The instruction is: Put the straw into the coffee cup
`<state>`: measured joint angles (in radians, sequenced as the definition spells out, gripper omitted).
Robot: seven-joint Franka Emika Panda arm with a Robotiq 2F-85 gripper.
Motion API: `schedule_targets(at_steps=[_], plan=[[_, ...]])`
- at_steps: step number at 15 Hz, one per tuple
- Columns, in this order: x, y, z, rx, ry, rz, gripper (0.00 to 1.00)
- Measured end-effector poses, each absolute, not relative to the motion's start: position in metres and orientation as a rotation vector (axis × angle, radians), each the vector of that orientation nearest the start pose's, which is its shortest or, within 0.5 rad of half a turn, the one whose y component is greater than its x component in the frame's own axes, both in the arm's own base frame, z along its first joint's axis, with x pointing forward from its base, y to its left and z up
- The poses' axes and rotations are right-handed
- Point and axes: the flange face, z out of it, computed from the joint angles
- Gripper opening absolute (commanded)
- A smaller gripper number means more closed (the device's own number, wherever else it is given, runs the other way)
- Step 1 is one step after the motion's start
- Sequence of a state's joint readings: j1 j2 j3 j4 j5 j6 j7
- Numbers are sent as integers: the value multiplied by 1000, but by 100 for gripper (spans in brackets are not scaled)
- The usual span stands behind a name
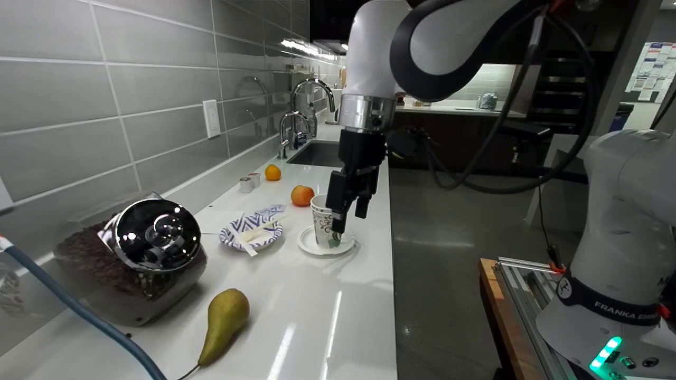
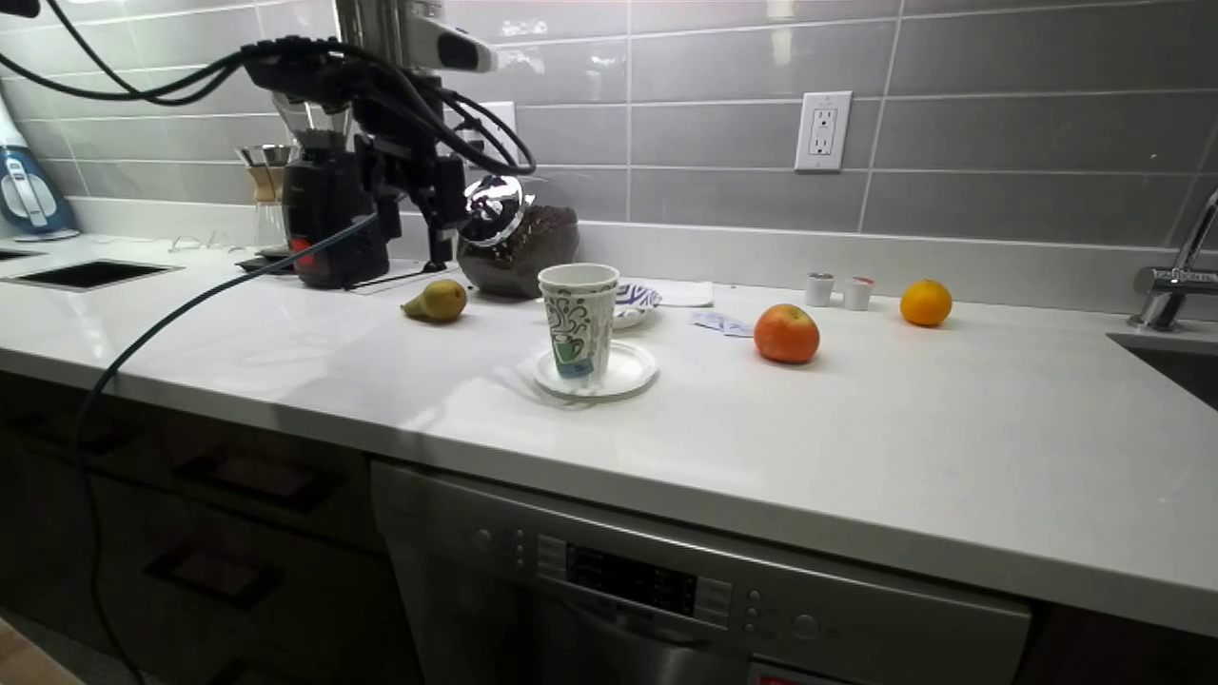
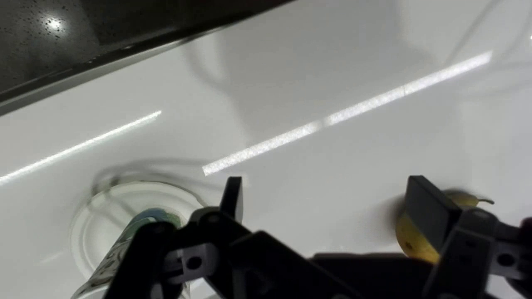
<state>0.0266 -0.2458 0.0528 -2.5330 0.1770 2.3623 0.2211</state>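
Both pincer (image 3: 326, 192) fingers (image 3: 433, 211) hang to one side of the cup (image 2: 580, 333).

A grey tiled wall (image 2: 723, 71) backs the white counter (image 2: 856, 438), with dark drawers (image 2: 324, 599) and a dishwasher (image 2: 695, 580) beneath.

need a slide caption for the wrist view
Open, empty pincer above the counter; coffee cup on a white plate at lower left, pear partly hidden at right.

Looks bright on the counter (image 2: 856, 457). Getting glare streaks (image 3: 266, 146) near the plate (image 3: 93, 232) in the wrist view, plus soft loopy shadows (image 3: 98, 187) across its rim. Renders the tool (image 3: 328, 203) near-black and softish in front of it. Goes super dim past the counter edge, at the floor.
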Motion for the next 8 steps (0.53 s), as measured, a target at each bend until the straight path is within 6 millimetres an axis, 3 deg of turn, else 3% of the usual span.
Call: schedule_targets(at_steps=[8], plan=[[521,42,328,-3013,568,-357,100]])
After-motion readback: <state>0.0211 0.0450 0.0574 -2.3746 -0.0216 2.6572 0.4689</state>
